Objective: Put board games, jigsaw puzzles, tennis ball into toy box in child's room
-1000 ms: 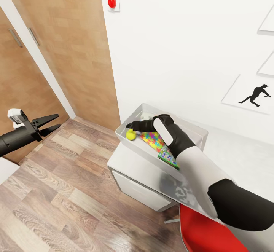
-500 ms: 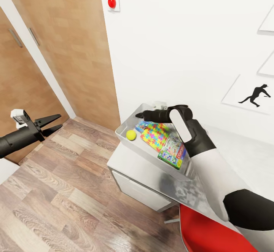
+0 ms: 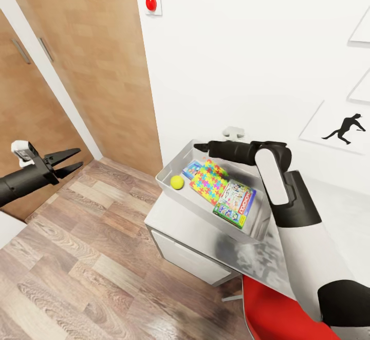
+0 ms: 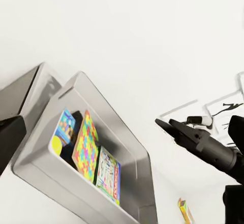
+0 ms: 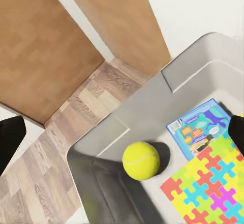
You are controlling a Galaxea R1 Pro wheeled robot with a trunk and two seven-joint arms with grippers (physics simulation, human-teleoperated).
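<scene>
The light grey toy box (image 3: 168, 188) stands on the table (image 3: 205, 234) by the wall. Inside lie the tennis ball (image 3: 177, 182), a blue board game (image 3: 192, 169), a jigsaw puzzle (image 3: 211, 180) and a red-and-green board game (image 3: 235, 203). My right gripper (image 3: 199, 147) hovers over the box's far rim, open and empty. The right wrist view looks down on the ball (image 5: 141, 160), blue game (image 5: 201, 127) and puzzle (image 5: 208, 193). My left gripper (image 3: 72, 159) hangs open over the floor, far left of the box. The left wrist view shows the toy box (image 4: 133, 159) and right gripper (image 4: 165, 126).
A wooden door (image 3: 103, 73) and a red wall button (image 3: 150, 2) are behind the box. A red chair (image 3: 277, 314) sits below my right arm. A silhouette picture (image 3: 344, 127) hangs at right. Wood floor (image 3: 92, 258) spreads to the left. Farther along the table lies a small colourful flat thing (image 4: 184, 211).
My right gripper has risen away from the tennis ball and out of the toy box, toward the wall. The toys beneath it now show. The left arm has barely shifted.
</scene>
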